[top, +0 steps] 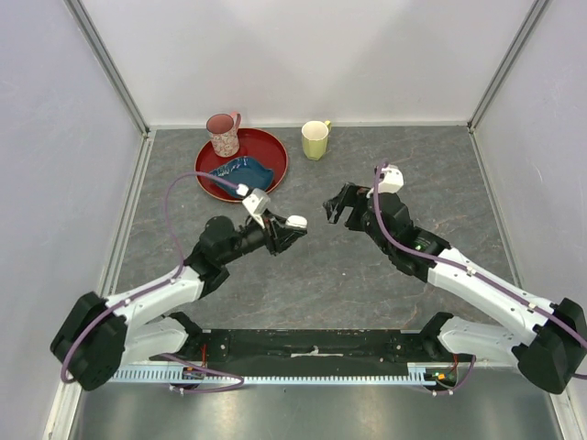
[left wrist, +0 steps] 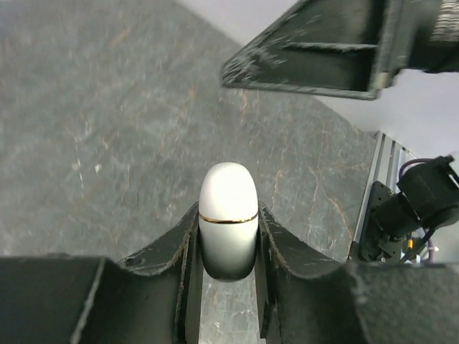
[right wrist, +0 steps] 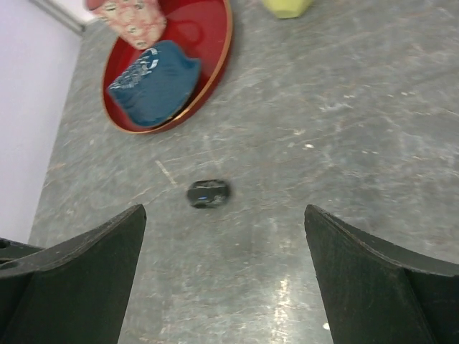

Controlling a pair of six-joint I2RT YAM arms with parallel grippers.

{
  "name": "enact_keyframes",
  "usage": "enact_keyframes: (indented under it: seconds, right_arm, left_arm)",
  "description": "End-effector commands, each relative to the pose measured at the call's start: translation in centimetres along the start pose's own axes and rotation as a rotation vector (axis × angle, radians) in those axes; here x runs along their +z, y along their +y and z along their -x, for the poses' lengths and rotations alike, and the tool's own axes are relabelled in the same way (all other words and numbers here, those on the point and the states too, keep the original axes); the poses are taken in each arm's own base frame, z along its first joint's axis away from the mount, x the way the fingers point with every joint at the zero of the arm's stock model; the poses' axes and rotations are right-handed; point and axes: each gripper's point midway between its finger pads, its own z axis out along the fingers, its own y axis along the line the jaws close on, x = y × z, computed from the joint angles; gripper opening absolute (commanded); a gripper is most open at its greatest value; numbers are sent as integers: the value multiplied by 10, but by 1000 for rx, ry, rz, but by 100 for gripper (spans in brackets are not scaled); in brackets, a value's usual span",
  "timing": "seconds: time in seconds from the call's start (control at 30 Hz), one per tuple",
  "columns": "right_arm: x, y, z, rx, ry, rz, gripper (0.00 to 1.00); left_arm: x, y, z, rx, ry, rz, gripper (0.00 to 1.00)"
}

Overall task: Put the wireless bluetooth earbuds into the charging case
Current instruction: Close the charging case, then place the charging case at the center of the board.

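- Left tool (left wrist: 228, 240) is clamped narrow on the charging case (left wrist: 228, 190). One black finger (left wrist: 172, 247) presses each flat side, and the case's rounded end sticks out past the fingertips.
- The case is white and glossy, and a thin gold line (left wrist: 228, 219) runs across it just where the fingertips end. It looks closed.
- In the top view the left tool (top: 286, 225) holds the case (top: 297, 221) near the middle of the grey stone-patterned worktop (top: 413, 165), pointing toward the other arm.
- Right tool (right wrist: 224, 215) stands wide, with its two dark fingers (right wrist: 86, 258) far apart and nothing between them.
- From above, the right tool (top: 339, 207) faces the left one across a small gap. They are near each other but not touching.
- On the worktop below the right tool lies a small dark oval thing (right wrist: 208, 193), between the fingers and the tray. I cannot tell what it is.
- Further out sits a round red tray (top: 275, 147) with a blue dish (top: 240, 171) lying in it.
- A pink patterned mug (top: 223, 134) stands upright at the tray's far edge.
- A yellow-green mug (top: 315, 139) stands upright on the worktop just to the right of the tray, apart from it and near the back wall.
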Motion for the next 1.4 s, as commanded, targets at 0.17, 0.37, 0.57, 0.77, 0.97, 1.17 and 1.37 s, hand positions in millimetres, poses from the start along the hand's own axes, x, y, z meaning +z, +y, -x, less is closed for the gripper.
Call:
enact_keyframes:
  seconds: [0.17,0.37,0.57,0.77,0.97,1.17,1.37]
  right_arm:
    - [2,-48,-6,108,20,-120,98]
    - [5,-54,-9,121,39,-124,98]
    - [9,-58,-15,133,73,-123,98]
    - [14,-58,-20,147,101,-120,98]
    - [17,-57,-21,154,111,-112,98]
    - [20,-58,-25,161,125,-112,98]
    - [21,-58,-26,166,127,-110,98]
  left_arm:
    - [20,24,-87,-443,343,158,2]
    - [18,32,-130,-622,421,230,2]
    - [9,43,-155,-680,425,309,2]
    - [4,55,-168,-710,436,391,5]
    - [4,58,-176,-726,461,435,11]
    - [2,62,-185,-750,483,470,15]
    - [-3,64,-193,-760,507,499,18]
